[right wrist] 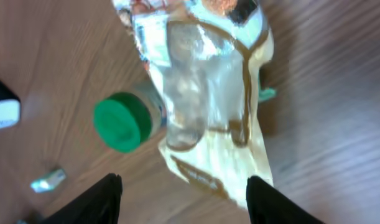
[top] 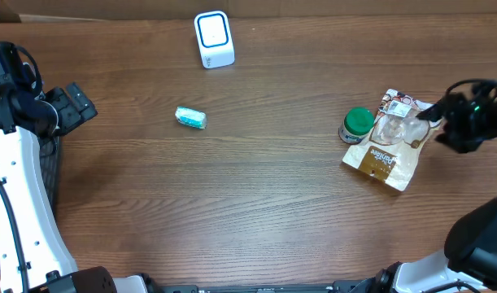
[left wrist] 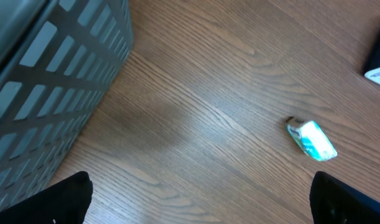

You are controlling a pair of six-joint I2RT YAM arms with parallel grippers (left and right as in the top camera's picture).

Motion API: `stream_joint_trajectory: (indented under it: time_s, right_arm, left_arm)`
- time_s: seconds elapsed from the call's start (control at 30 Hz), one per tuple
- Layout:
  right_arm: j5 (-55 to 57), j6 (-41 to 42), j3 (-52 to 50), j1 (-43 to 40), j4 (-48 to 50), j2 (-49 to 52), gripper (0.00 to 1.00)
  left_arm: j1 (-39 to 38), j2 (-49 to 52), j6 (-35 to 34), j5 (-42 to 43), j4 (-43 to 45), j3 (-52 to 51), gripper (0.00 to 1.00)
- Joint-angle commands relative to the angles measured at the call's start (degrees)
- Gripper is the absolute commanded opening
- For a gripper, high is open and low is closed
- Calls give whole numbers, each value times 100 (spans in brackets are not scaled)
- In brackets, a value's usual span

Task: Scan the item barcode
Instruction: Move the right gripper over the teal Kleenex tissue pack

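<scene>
A clear-windowed snack bag [top: 388, 140] with tan print lies flat on the wood table at the right, and a green-lidded jar [top: 358, 124] touches its left side. My right gripper [top: 437, 122] hovers at the bag's right edge. In the right wrist view it is open [right wrist: 186, 202], with the bag [right wrist: 208, 106] lying just beyond its fingertips and nothing held. The white scanner [top: 213, 38] stands at the back centre. A small teal packet [top: 191, 117] lies left of centre. My left gripper [top: 81, 106] stands wide open [left wrist: 202, 205] and empty at the far left.
A grey slatted basket [left wrist: 46, 81] stands beside the left arm at the table's left edge. The teal packet [left wrist: 311, 140] lies ahead of the left gripper. The right wrist view also takes in the jar [right wrist: 121, 121], the scanner [right wrist: 3, 109] and the packet [right wrist: 48, 179].
</scene>
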Motion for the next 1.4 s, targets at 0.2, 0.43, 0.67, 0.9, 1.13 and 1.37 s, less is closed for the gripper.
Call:
stream_joint_trajectory:
  time_s: [0.2,0.43,0.67,0.9,1.13,1.37]
  right_arm:
    - [625,-201,1794,409,-1058,-31,66]
    - [72,-387,1797,2229,-341,72,66]
    - [116,-280,1797,4524,1187,597,72]
    - [557,-566,1797,5788,2551,1475,71]
    - [557,-1051,1797,6328,3322,2238,65]
    - [629,-1375,1797,6610,3971,2745,57]
  left_arm:
    - [-7,-2,105,-55,17,42,100]
    - [-7,-2,105,-57,15,42,100]
    - [-7,-2,105,-55,17,42,100]
    - [-7,-2,105,-55,17,42,100]
    - [-7,-2,105,-55,15,42,99]
    - [-7,-2,105,-55,17,42,100]
